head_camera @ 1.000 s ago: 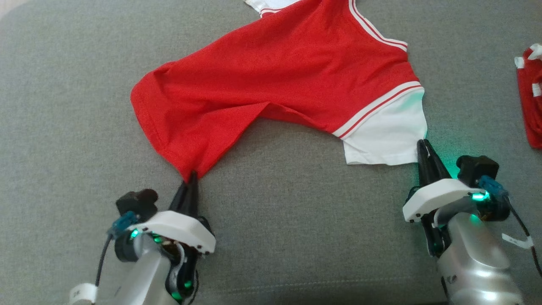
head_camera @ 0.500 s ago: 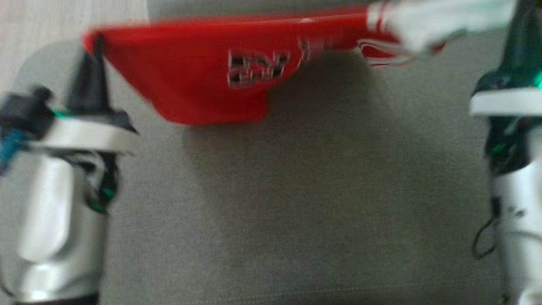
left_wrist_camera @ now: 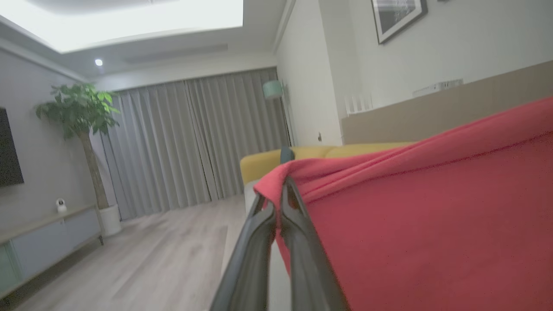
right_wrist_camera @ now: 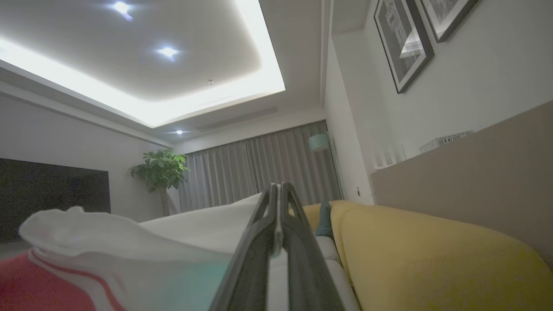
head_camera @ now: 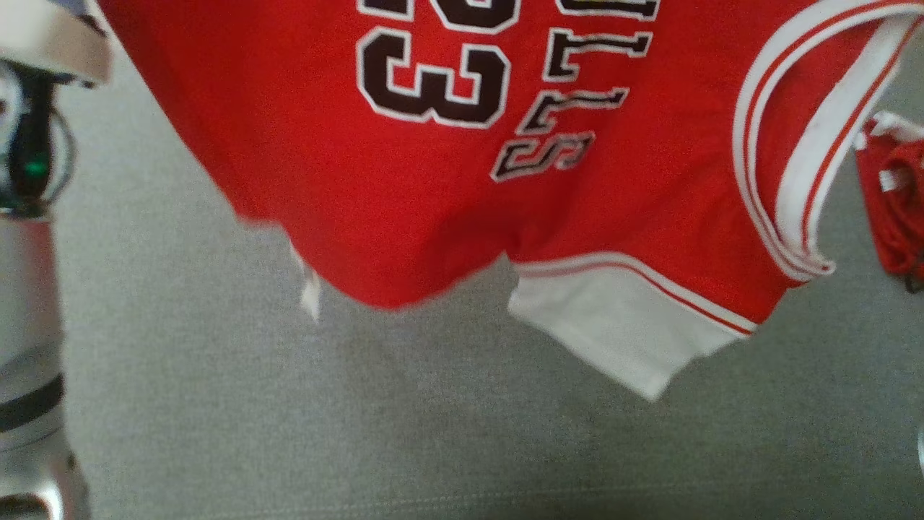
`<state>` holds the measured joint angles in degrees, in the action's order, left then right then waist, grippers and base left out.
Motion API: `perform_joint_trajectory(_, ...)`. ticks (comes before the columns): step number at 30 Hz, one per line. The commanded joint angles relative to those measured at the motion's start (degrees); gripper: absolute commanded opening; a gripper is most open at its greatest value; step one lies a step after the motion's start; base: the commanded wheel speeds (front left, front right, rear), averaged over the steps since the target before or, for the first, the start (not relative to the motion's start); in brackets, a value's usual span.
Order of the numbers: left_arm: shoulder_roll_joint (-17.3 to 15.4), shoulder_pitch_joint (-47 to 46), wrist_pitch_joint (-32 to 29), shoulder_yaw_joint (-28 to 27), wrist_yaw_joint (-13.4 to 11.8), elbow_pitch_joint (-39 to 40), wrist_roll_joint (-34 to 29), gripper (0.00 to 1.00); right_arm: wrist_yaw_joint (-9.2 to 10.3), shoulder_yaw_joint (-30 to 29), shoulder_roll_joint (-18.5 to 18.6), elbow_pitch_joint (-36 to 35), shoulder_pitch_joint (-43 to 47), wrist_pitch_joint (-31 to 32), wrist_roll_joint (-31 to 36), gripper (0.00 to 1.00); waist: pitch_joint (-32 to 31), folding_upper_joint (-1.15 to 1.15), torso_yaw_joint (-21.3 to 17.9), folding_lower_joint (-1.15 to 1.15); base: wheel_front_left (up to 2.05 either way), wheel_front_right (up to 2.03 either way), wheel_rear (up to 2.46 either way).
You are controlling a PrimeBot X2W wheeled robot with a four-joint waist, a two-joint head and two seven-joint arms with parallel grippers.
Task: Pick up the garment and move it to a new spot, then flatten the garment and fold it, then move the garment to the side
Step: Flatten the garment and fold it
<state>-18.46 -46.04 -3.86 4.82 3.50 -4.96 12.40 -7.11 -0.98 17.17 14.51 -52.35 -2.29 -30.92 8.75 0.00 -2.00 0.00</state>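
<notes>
My left gripper [left_wrist_camera: 283, 186] is pinching a red corner of the garment [head_camera: 346, 180], its two dark fingers pressed together with the cloth folding over their tips. I am gripping at a corner so that the edge can hang straight from that end. My right gripper [right_wrist_camera: 276, 190] is clamping just as thin, and the white sleeve [right_wrist_camera: 173, 242] is running right up to its tips, so I am judging that it is nipping that sleeve's edge rather than closing on air. Between the two grips the garment is hanging as a wide sheet in front of my head camera, black numerals [head_camera: 433, 72] facing me, with a second white sleeve [head_camera: 621, 332] dangling lowest. It is hovering over the grey cushion [head_camera: 433, 448]; whether the lowest fold is brushing it I cannot tell. My pale forearm [head_camera: 29, 303] is rising at the left edge, well apart from the cloth's middle, which is keeping the sheet spread. I am reading this as the carry to a new spot, with flattening and folding not yet done. A second red bundle [head_camera: 895, 209] is lying at the right, so I am planning to set down clear of it.
</notes>
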Motion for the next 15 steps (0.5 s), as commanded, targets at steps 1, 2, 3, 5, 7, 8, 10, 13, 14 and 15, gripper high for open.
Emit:
perform_joint_trajectory(1, -1.39, -2.79, -1.06, -1.77, -0.86, -0.54, 0.71, 0.00, -0.37, 0.11, -0.10, 0.89, -3.21, 0.74, 1.25, 0.00, 2.88, 0.00, 0.29, 0.00, 0.00, 0.00, 0.00)
perform_joint_trajectory(2, -0.94, -3.69, -1.63, -1.31, -1.05, -2.21, 0.66, 0.00, -0.37, -0.04, -0.51, 3.22, -4.89, 0.85, 1.95, 0.00, 4.04, 0.00, 0.40, 0.00, 0.00, 0.00, 0.00)
perform_joint_trajectory(3, -0.25, -4.72, -1.50, -1.00, -1.52, -4.19, 0.55, 0.00, -0.37, 0.29, -0.59, 5.50, -6.68, 0.64, 3.25, 0.00, 5.14, 0.00, 0.49, 0.00, 0.00, 0.00, 0.00)
perform_joint_trajectory(5, 0.82, -7.56, -0.24, -0.52, -2.82, -8.40, -0.32, 0.00, -0.37, -0.02, -1.18, 10.14, -10.63, -0.78, 5.30, 0.00, 7.32, 0.00, 0.66, 0.00, 0.00, 0.00, 0.00)
perform_joint_trajectory(7, 1.83, -11.33, 3.65, -0.90, -4.57, -12.09, -1.10, 0.00, -0.37, -1.60, -2.16, 14.16, -15.02, -3.88, 6.86, 0.00, 9.00, 0.00, 0.67, 0.00, 0.00, 0.00, 0.00)
perform_joint_trajectory(8, 2.19, -13.28, 6.34, -1.00, -5.49, -13.49, -1.78, 0.00, -0.37, -2.58, -2.64, 15.73, -17.19, -5.87, 7.49, 0.00, 9.60, 0.00, 0.64, 0.00, 0.00, 0.00, 0.00)
perform_joint_trajectory(10, 3.25, -16.40, 11.38, -1.04, -6.83, -15.79, -2.52, 0.00, -0.37, -4.14, -3.20, 18.17, -20.80, -9.45, 8.54, 0.00, 10.02, 0.00, 0.62, 0.00, 0.00, 0.00, 0.00)
perform_joint_trajectory(13, 4.14, -18.34, 14.94, -1.22, -7.67, -17.57, -2.62, 0.00, -0.37, -5.28, -3.25, 20.08, -23.14, -11.15, 9.21, 0.00, 10.06, 0.00, 0.62, 0.00, 0.00, 0.00, 0.00)
perform_joint_trajectory(14, 4.62, -18.61, 15.79, -1.44, -7.79, -18.66, -2.22, 0.00, -0.37, -5.38, -3.28, 21.12, -23.55, -11.54, 9.25, 0.00, 9.92, 0.00, 0.55, 0.00, 0.00, 0.00, 0.00)
perform_joint_trajectory(15, 4.95, -18.25, 16.25, -1.36, -7.66, -19.98, -1.97, 0.00, -0.37, -5.34, -3.25, 22.18, -23.35, -11.81, 9.23, 0.00, 9.69, 0.00, 0.44, 0.00, 0.00, 0.00, 0.00)
